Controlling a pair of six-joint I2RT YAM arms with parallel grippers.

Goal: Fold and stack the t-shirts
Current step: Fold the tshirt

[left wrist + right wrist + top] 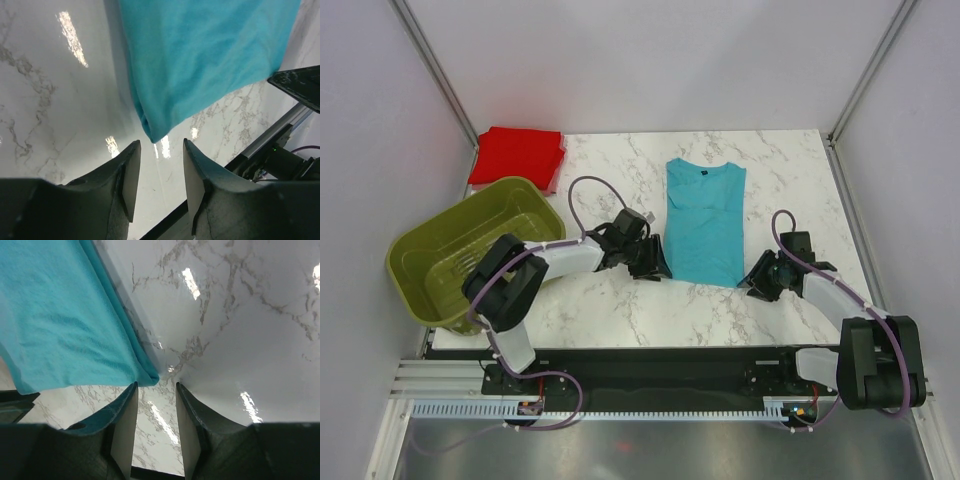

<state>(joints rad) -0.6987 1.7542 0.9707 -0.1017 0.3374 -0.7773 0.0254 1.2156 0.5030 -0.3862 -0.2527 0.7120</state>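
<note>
The turquoise t-shirt [705, 220] lies flat on the marble table, folded into a long narrow strip, neck at the far end. The red t-shirt [518, 157] is a flat square bundle at the far left corner. My left gripper [655, 268] is open and empty just off the strip's near left corner [152, 134]. My right gripper [754, 283] is open and empty just off the near right corner [150, 377]. In both wrist views the corner lies just ahead of the fingertips, not between the jaws.
An olive-green slotted basket [430, 283] stands at the left edge of the table, partly overhanging it. The table's near edge and the black rail [660, 360] run close behind both grippers. White walls enclose the table on three sides.
</note>
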